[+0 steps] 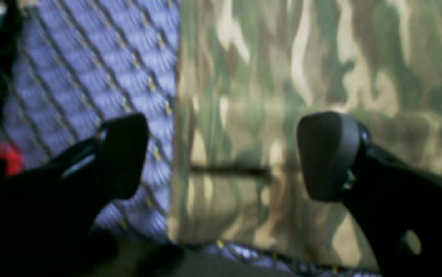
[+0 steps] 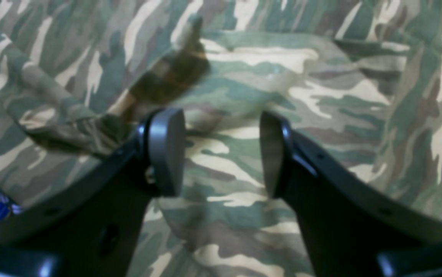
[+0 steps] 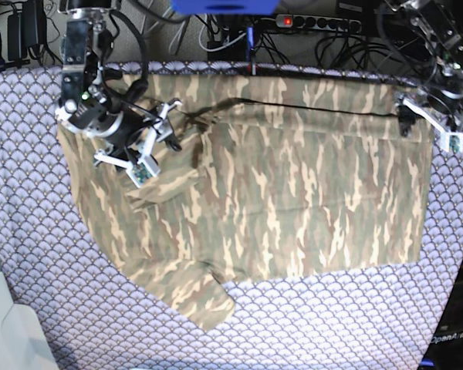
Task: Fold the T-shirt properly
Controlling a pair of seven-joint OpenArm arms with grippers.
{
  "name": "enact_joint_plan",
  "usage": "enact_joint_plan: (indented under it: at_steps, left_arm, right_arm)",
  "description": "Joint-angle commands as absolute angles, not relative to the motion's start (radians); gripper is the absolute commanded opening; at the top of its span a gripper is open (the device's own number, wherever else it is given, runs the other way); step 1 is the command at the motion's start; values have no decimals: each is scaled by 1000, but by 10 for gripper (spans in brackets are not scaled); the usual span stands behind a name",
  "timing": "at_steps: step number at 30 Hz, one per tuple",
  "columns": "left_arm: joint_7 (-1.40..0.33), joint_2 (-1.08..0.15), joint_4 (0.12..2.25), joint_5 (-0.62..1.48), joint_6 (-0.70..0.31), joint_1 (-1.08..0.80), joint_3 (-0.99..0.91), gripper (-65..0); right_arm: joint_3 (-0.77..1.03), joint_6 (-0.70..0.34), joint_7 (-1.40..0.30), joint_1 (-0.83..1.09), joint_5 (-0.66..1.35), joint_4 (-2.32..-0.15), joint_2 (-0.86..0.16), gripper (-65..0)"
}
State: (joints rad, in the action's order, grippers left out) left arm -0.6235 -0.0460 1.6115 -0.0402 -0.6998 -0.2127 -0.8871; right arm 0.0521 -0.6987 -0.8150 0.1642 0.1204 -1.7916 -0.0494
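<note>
The camouflage T-shirt (image 3: 293, 185) lies spread on the lavender fan-scale tablecloth (image 3: 31, 231), with one sleeve (image 3: 204, 297) sticking out toward the front. My right gripper (image 3: 158, 142) is open and empty over the shirt's left part. In the right wrist view the right gripper (image 2: 219, 152) hovers above the shirt (image 2: 321, 96), near a raised fold (image 2: 175, 73). My left gripper (image 3: 428, 123) is open at the shirt's far right edge. In the left wrist view the left gripper (image 1: 225, 154) straddles the shirt's straight edge (image 1: 176, 154), with shirt (image 1: 321, 57) on the right and tablecloth (image 1: 90, 69) on the left.
Cables and a power strip (image 3: 324, 21) run along the back edge of the table. A white surface (image 3: 4, 331) sits at the front left corner. A dark block marked OpenArm (image 3: 447, 343) is at the front right.
</note>
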Motion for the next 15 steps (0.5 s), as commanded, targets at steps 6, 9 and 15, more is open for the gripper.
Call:
enact_joint_plan:
  at_steps: [6,9,15]
  left_arm:
    - [-604,67,1620,-28,-697,-209,-992,-45]
    - [-604,105,1630,-24,-698,-209,-1041,-45]
    - [-613,114,1702,119,-698,-274,-1058,-46]
  right_arm:
    - [61,-698,-796,163,134,-1813,-50,-353]
    - [61,-698,-796,163,134,-1813,-51,-353]
    - [59,-698,-796,165,134,-1811,-51,-353]
